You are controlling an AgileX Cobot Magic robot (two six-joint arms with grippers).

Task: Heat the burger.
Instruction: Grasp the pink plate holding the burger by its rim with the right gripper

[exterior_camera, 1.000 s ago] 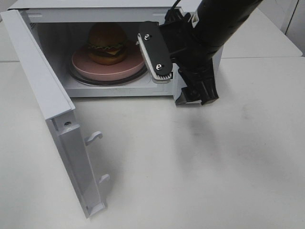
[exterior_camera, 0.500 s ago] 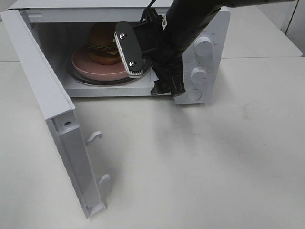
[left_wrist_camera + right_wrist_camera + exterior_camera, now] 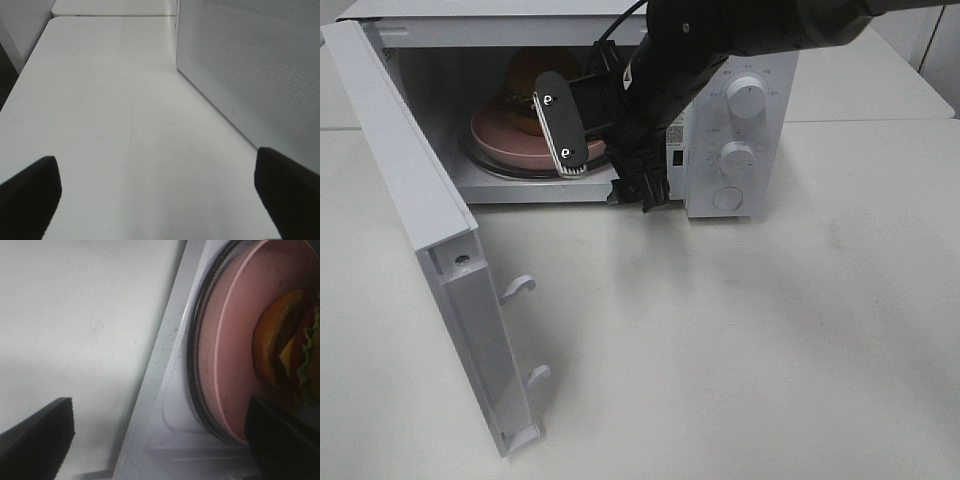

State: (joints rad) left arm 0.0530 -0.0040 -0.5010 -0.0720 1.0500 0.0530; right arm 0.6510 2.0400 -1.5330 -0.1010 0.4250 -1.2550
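The burger (image 3: 525, 68) sits on a round pink plate (image 3: 495, 135) inside the open microwave (image 3: 720, 60), partly hidden behind my right gripper (image 3: 600, 158). That gripper hangs open at the front of the cavity, just in front of the plate, with nothing between its fingers. In the right wrist view the burger (image 3: 287, 360) shows its bun, cheese and lettuce on the plate (image 3: 235, 340), close beyond the open gripper (image 3: 160, 440). My left gripper (image 3: 160, 200) is open over bare table beside the microwave's side wall (image 3: 250, 65); it does not show in the exterior view.
The microwave door (image 3: 410, 190) stands swung wide to the left, its latch hooks pointing out over the table. Two white knobs (image 3: 735, 155) sit on the control panel at the right. A glass turntable (image 3: 197, 365) lies under the plate.
My right arm has swung left from in front of the control panel to the cavity opening, uncovering the knobs and hiding more of the burger. Burger, plate and door have not moved.
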